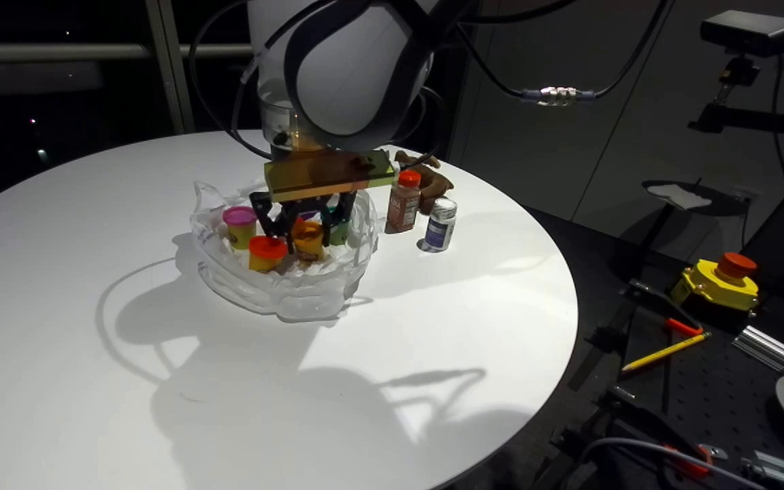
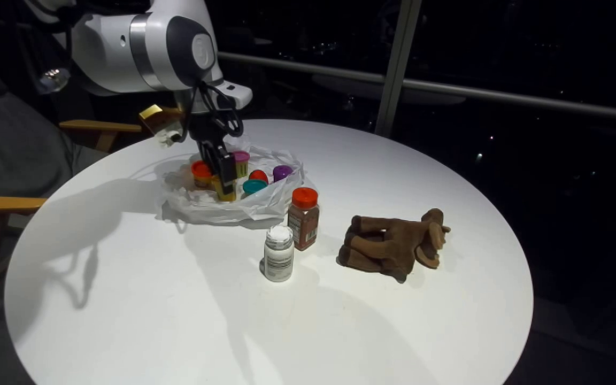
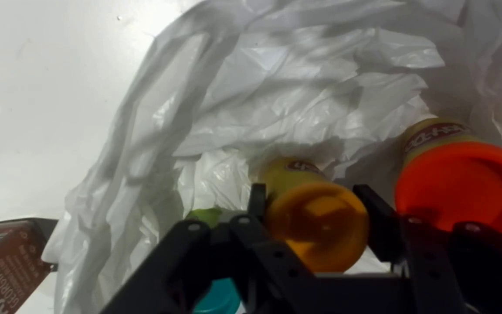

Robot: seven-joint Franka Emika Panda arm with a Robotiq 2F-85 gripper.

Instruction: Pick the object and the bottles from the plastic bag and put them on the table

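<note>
One arm [image 2: 158,59] points down, jaws closing around an orange-capped tub [image 3: 318,226].

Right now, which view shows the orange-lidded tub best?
Wrist view: the orange-lidded tub sits between the black fingers, its lid facing the camera nearly whole. Both exterior views show it smaller, with the fingers covering part of it.
</note>
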